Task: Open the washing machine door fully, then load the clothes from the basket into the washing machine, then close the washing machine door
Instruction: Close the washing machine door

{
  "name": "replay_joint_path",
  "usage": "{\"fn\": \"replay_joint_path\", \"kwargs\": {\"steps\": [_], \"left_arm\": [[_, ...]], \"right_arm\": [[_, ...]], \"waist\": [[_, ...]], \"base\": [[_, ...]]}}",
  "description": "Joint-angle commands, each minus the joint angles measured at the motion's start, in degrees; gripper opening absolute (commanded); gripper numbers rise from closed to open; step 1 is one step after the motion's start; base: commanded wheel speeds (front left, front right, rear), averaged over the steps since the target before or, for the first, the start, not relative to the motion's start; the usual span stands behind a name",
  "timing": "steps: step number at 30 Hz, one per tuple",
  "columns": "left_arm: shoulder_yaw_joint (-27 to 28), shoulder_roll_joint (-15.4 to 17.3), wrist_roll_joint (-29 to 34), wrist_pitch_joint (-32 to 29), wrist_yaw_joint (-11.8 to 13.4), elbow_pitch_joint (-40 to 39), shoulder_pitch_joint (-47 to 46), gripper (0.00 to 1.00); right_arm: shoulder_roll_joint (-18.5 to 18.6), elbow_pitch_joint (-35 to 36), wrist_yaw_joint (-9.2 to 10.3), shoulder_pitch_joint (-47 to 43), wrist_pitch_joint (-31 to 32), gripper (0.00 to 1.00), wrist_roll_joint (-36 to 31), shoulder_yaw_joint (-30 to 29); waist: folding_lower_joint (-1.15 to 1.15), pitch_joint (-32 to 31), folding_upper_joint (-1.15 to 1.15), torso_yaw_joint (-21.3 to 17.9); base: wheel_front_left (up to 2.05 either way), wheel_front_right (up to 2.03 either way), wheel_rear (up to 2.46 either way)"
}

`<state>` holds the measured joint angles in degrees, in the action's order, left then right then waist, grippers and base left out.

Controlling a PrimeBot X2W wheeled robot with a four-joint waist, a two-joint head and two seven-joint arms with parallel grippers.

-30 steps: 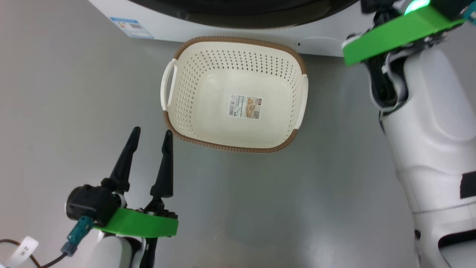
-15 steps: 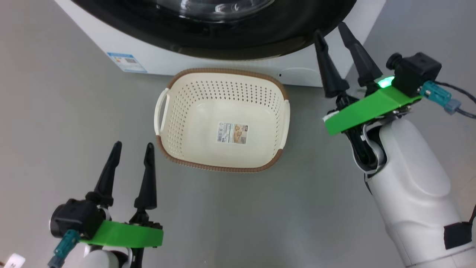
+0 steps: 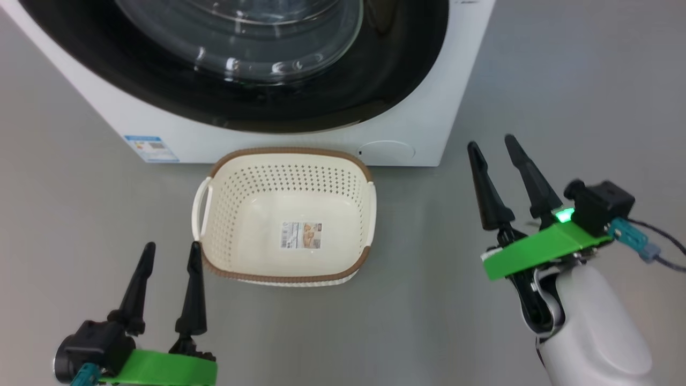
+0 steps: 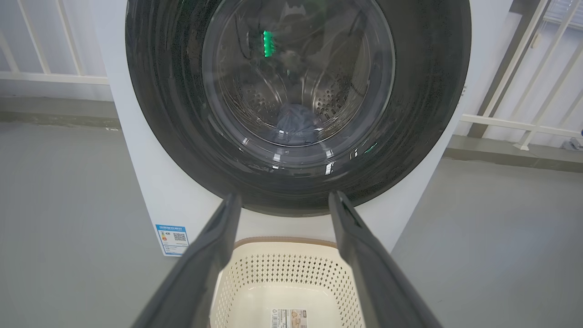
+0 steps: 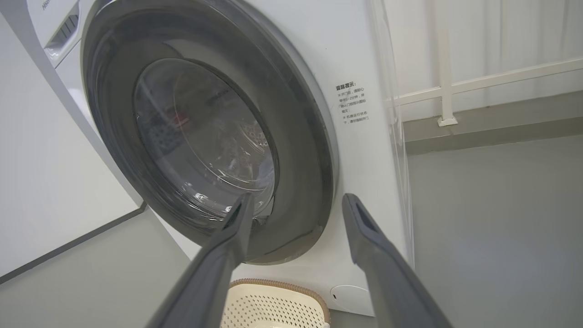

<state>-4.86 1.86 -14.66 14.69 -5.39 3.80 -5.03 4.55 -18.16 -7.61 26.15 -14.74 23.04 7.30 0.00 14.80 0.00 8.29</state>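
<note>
The washing machine (image 3: 300,145) stands at the top of the head view. Its glossy black washing machine door (image 3: 386,80) lies flush against the front, shut. Behind the glass of the door (image 4: 423,91), a bluish bundle of clothes (image 4: 294,125) lies in the steel drum. The cream basket (image 3: 292,154) sits on the floor against the machine with nothing but a label in it. My left gripper (image 3: 172,245) is open, low and left of the basket. My right gripper (image 3: 490,141) is open to the basket's right, off the machine's corner, holding nothing. In the right wrist view the right gripper (image 5: 297,197) points at the door (image 5: 296,136).
Grey floor (image 3: 563,80) stretches all around. A blue label (image 3: 151,148) marks the machine's lower left corner. White railings (image 4: 524,123) and a wall stand behind and beside the machine. A cable (image 3: 651,244) trails from my right wrist camera.
The head camera has tilted up, bringing more of the door into view. My right gripper has opened and drawn back from the door's right edge toward me. The left gripper stays open.
</note>
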Motion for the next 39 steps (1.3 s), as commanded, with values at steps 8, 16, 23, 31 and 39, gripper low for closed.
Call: {"fn": "replay_joint_path", "kwargs": {"steps": [8,16,23,31,39], "left_arm": [[4.19,1.01,1.02,0.30,-0.47,-1.50,2.10,1.00],[5.72,1.01,1.24,0.30,-0.06,-2.07,5.06,1.00],[6.50,1.01,1.78,0.30,1.11,-2.89,7.90,1.00],[6.81,1.01,1.86,0.30,2.46,-3.39,11.09,1.00],[6.56,1.01,3.12,0.30,3.31,-3.47,12.22,1.00]], "right_arm": [[-1.32,4.24,0.12,-7.27,-0.26,1.00,-1.05,-2.56],[-1.55,6.43,0.12,-12.77,-0.26,1.00,-3.69,-4.58],[-1.64,8.14,0.12,-17.67,-0.26,1.00,-8.40,-5.84],[-1.66,10.26,0.12,-21.84,-0.26,1.00,-11.42,-6.16],[-1.67,11.46,0.12,-24.22,-0.26,1.00,-12.42,-8.59]], "waist": [[0.00,-4.74,0.00,-4.97],[0.00,-7.25,0.00,-6.62],[0.00,-9.81,0.00,-7.19],[0.00,-12.20,0.00,-7.69],[0.00,-13.31,0.00,-7.37]], "base": [[0.00,0.00,0.00],[0.00,0.00,0.00],[0.00,0.00,0.00],[0.00,0.00,0.00],[0.00,0.00,0.00]]}}
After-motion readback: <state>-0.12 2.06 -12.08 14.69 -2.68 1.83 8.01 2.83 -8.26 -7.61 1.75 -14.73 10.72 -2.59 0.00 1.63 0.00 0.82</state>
